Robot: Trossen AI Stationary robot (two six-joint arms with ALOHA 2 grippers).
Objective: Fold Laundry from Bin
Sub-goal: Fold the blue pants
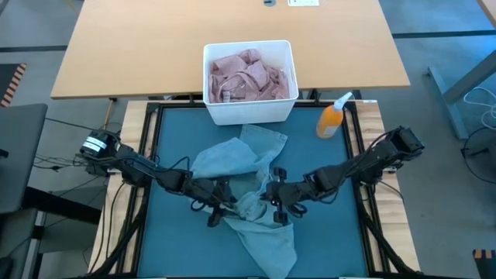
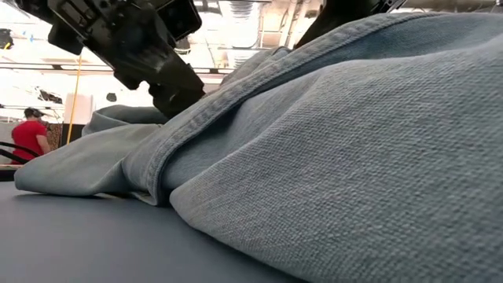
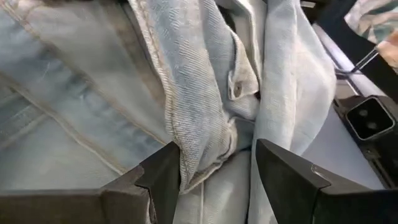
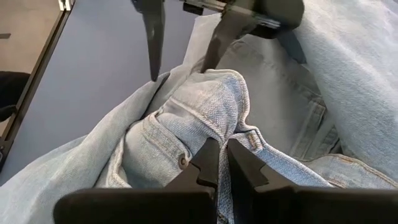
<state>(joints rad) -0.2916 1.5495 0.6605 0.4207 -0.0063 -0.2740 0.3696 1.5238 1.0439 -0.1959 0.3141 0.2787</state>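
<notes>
Light blue jeans [image 1: 248, 198] lie crumpled in the middle of the teal mat [image 1: 178, 139], one leg reaching the near edge. My right gripper [image 4: 222, 155] is shut on their waistband. My left gripper [image 3: 214, 168] stands open, its fingers on either side of a waistband fold near the metal button [image 3: 236, 90]. It also shows facing me in the right wrist view [image 4: 180, 62]. The white bin [image 1: 213, 108] stands at the mat's far edge with pink laundry [image 1: 249, 76] in it. My left gripper is open around the waistband fold. The fold's edge lies against the inner side of one finger [image 3: 166, 177]; the other finger [image 3: 280, 171] stands clear of it. The fingers slant down from the table's left. My right gripper pinches a bunched fold of the waistband [image 4: 219, 132] between its two fingers, beside the button [image 4: 183, 162]. The fingers slant down from the table's right. The fold stands raised in a hump, and the rest of the jeans lies slack on the mat.
An orange spray bottle [image 1: 332, 118] stands at the mat's far right, beside the bin. A wooden table top [image 1: 139, 46] lies beyond the bin. Bare mat shows left and right of the jeans. A person in red [image 2: 31, 137] is far off in the room.
</notes>
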